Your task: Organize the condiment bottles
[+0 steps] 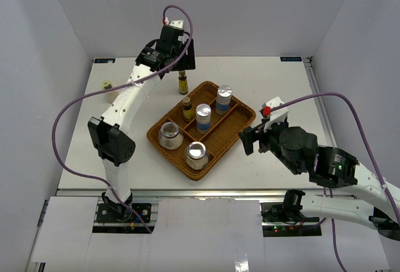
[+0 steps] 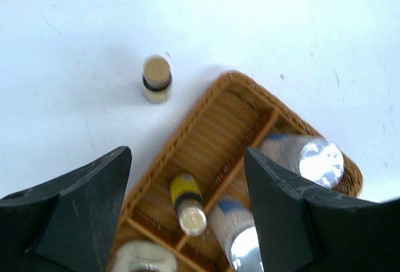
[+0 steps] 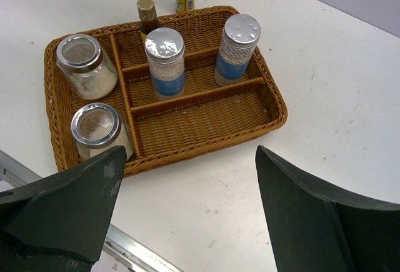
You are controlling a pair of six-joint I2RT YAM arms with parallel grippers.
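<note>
A slim amber bottle (image 1: 182, 83) (image 2: 156, 78) stands upright on the table just behind the brown woven tray (image 1: 231, 136). My left gripper (image 1: 180, 65) (image 2: 187, 152) hovers open above it, holding nothing. In the tray stand another amber bottle (image 1: 187, 107) (image 2: 187, 203), two silver-capped blue-labelled cylinders (image 1: 204, 117) (image 1: 224, 99) and two squat glass jars (image 1: 170, 134) (image 1: 196, 154). My right gripper (image 1: 250, 139) (image 3: 190, 151) is open and empty over the table at the tray's near right edge. A small yellow-capped bottle (image 1: 107, 86) sits at the far left, beside the left arm.
The tray's long right-hand compartment (image 3: 200, 125) holds nothing. Grey walls close in the table on the left, back and right. A metal rail (image 1: 187, 192) runs along the near edge.
</note>
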